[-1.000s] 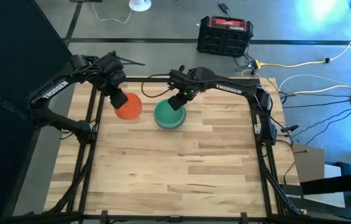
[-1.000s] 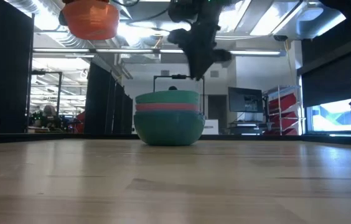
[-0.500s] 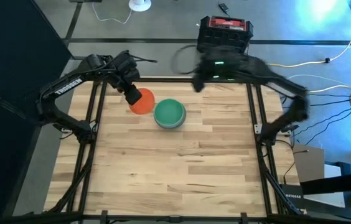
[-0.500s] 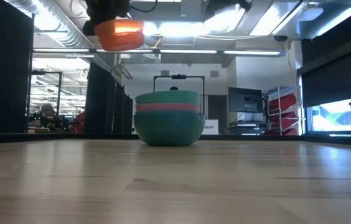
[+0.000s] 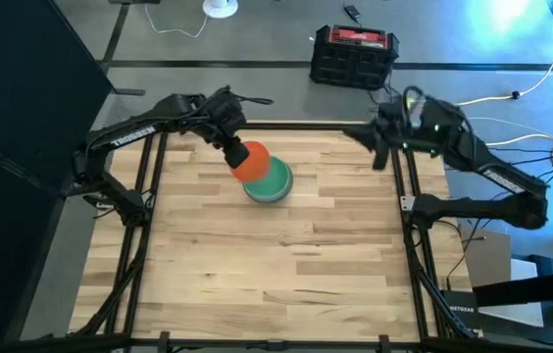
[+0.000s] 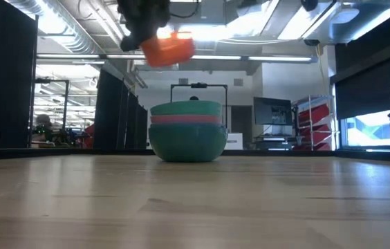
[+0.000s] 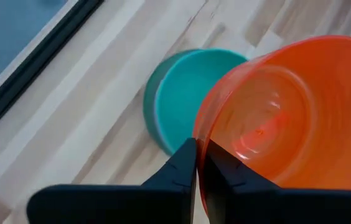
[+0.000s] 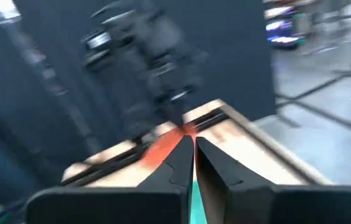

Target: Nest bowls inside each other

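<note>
Above the stack of nested bowls (image 5: pixel 269 183): left gripper (image 7: pixel 197 163) pinching the rim of the orange-red bowl (image 5: pixel 253 162).
Better to centre and level it over the stack before letting go; right gripper (image 8: pixel 193 163), empty and clenched, waits well apart.

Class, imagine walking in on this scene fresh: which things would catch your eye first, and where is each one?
The small orange-red plastic bowl stands out, held in the air by the left gripper, shut on its rim, above the stack's edge. Below sits the stack of nested round plastic bowls, green over pink, on the wooden table towards its far edge. The right gripper hangs shut at the table's right edge.
</note>
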Available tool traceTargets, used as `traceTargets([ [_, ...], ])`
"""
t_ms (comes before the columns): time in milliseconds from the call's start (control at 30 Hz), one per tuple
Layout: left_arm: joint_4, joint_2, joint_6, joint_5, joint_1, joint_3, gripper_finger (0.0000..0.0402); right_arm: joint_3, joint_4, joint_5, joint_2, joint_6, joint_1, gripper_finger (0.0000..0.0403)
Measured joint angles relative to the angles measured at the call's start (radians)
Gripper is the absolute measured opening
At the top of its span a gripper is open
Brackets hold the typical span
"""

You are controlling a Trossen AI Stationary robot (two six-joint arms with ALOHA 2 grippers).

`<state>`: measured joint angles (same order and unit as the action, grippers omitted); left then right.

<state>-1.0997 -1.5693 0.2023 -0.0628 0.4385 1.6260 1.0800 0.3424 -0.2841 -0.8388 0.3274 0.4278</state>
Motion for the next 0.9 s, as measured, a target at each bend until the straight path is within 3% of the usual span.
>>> traceTargets([
  [167,0.007,-0.064,0.026,-0.016,-0.014,0.0,0.0,-0.169,-0.221,-0.11,0.145,0.053,0.0,0.0],
  [733,0.097,-0.23,0.157,-0.058,-0.009,0.0,0.0,-0.446,-0.291,-0.291,0.432,0.007,-0.002,0.0],
  [900,0.094,-0.231,0.168,-0.057,0.012,0.0,0.0,-0.496,-0.287,-0.296,0.48,0.019,-0.002,0.0],
])
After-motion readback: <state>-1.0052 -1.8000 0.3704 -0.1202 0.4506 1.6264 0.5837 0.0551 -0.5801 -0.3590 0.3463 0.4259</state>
